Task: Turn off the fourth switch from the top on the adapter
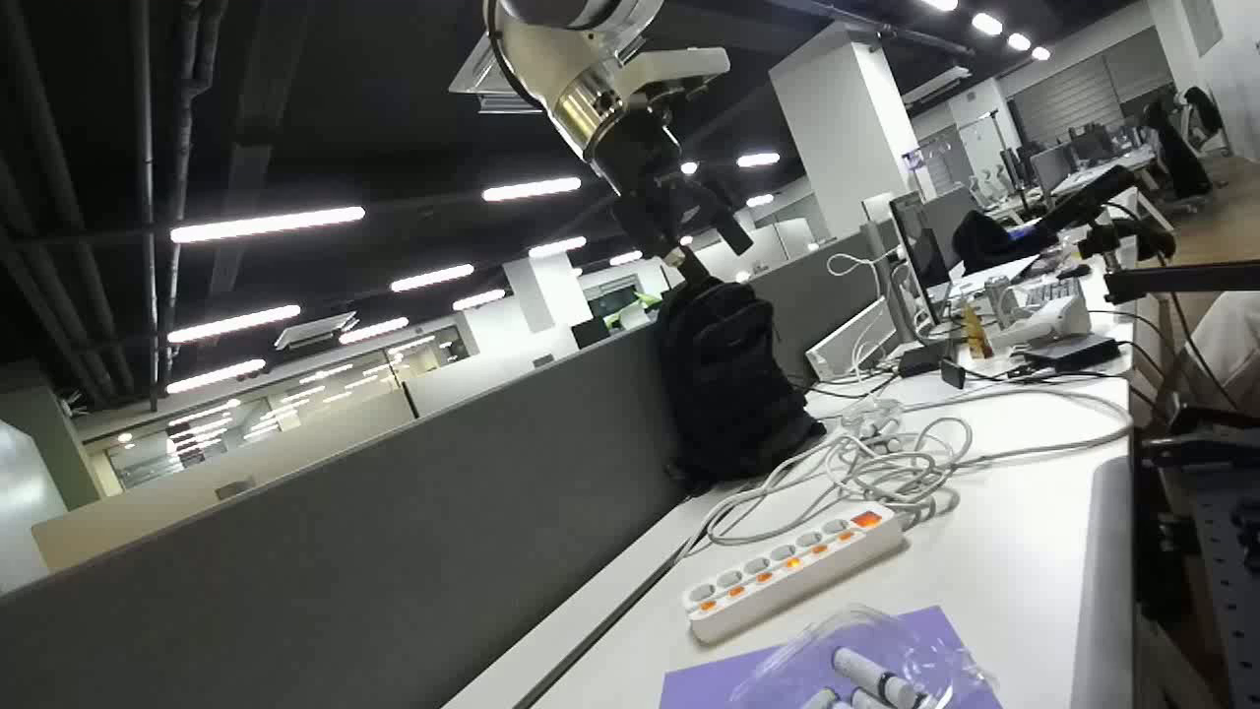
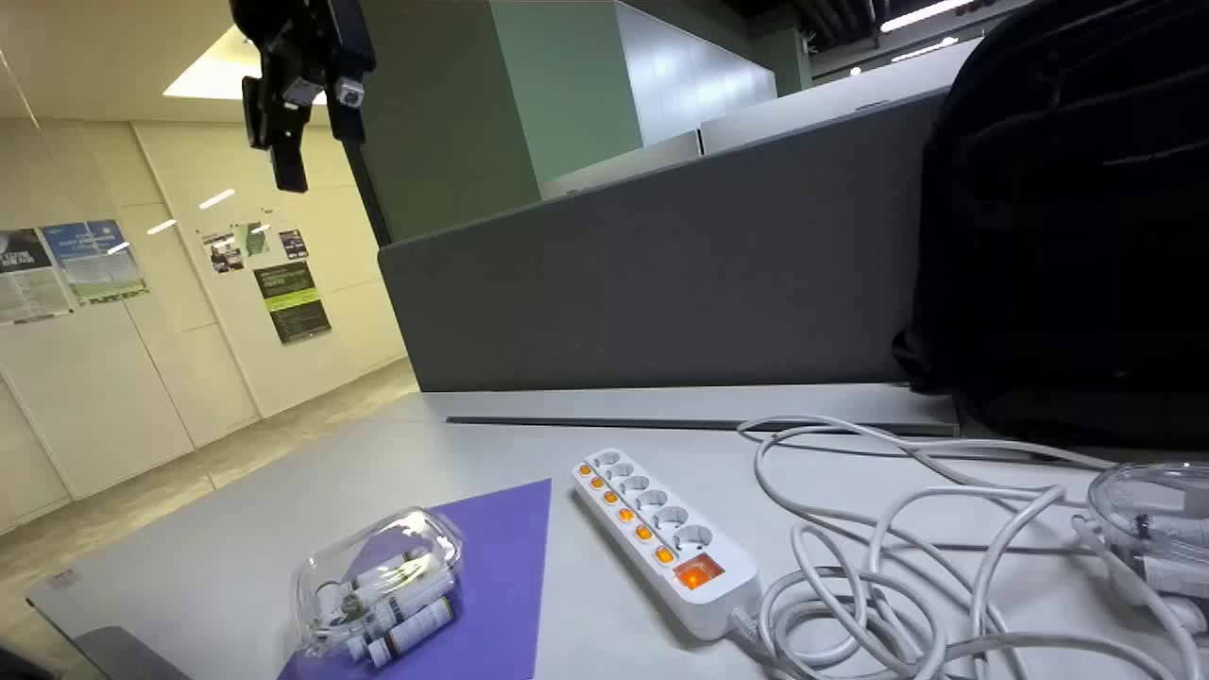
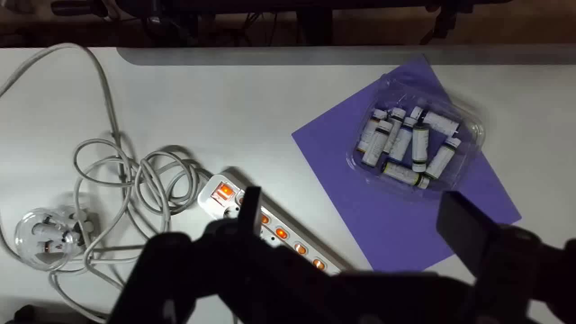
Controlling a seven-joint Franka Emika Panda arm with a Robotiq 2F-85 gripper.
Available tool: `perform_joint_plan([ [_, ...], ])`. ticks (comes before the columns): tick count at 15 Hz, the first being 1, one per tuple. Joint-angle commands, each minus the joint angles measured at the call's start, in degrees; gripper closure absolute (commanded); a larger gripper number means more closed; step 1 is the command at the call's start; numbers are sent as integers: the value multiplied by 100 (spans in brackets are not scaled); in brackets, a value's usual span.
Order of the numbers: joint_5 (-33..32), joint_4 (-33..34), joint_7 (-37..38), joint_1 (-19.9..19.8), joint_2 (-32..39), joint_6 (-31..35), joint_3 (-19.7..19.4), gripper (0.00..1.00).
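The adapter, a white power strip, lies on the white desk in both exterior views [image 1: 805, 579] [image 2: 652, 521]. In the wrist view the adapter [image 3: 290, 239] runs diagonally, its far part hidden behind the gripper. A large orange main switch [image 3: 223, 193] glows at its cord end. Of the small orange switches, the third from the main switch [image 3: 281, 233] glows brighter than the others. My gripper [image 3: 352, 209] is open and empty, with one finger in line with the strip in the wrist view. In both exterior views the gripper [image 1: 711, 251] [image 2: 319, 151] hangs high above the desk.
A purple sheet [image 3: 333, 148] bearing a clear tray [image 3: 473, 135] of small vials lies beside the strip. Tangled white cables [image 3: 109, 103] and a clear cup [image 3: 27, 238] with vials lie near the cord end. A black backpack [image 1: 728, 384] leans on the grey partition [image 1: 443, 492].
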Motion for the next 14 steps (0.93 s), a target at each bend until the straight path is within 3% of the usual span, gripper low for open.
perform_joint_plan([
  [1, -14, 16, 16, 86, 10, -8, -75, 0],
  [14, -170, -52, 258, 27, 195, 199, -83, 0],
])
